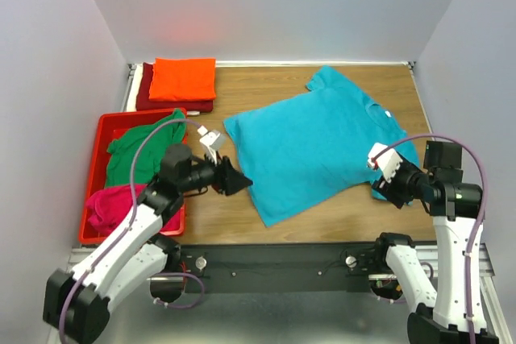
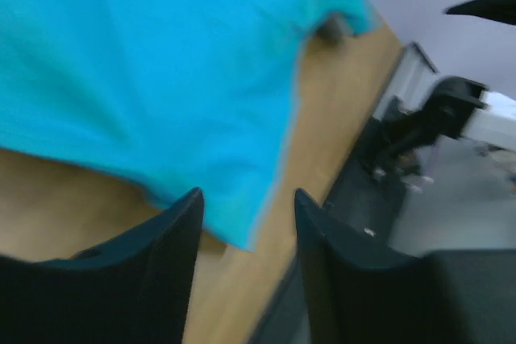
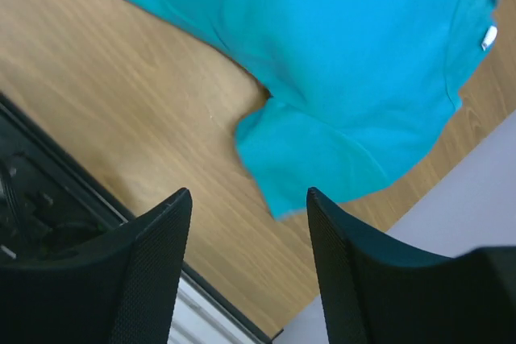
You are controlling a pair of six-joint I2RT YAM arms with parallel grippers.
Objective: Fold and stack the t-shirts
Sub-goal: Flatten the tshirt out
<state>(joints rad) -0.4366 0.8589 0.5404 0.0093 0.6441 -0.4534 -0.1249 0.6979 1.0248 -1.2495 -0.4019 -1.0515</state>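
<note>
A turquoise t-shirt (image 1: 314, 138) lies spread flat on the wooden table, collar to the right. My left gripper (image 1: 239, 180) is open and empty, just left of the shirt's bottom hem; its view shows the hem corner (image 2: 242, 223) between the fingers. My right gripper (image 1: 379, 185) is open and empty above the shirt's near sleeve (image 3: 310, 159). An orange shirt (image 1: 184, 78) lies folded on a dark red shirt (image 1: 149, 96) at the back left. A green shirt (image 1: 139, 151) and a magenta shirt (image 1: 117, 203) lie crumpled in the red crate.
The red plastic crate (image 1: 98, 168) stands at the left, beside my left arm. Grey walls close the table at the left, back and right. A black rail (image 1: 274, 259) runs along the near edge.
</note>
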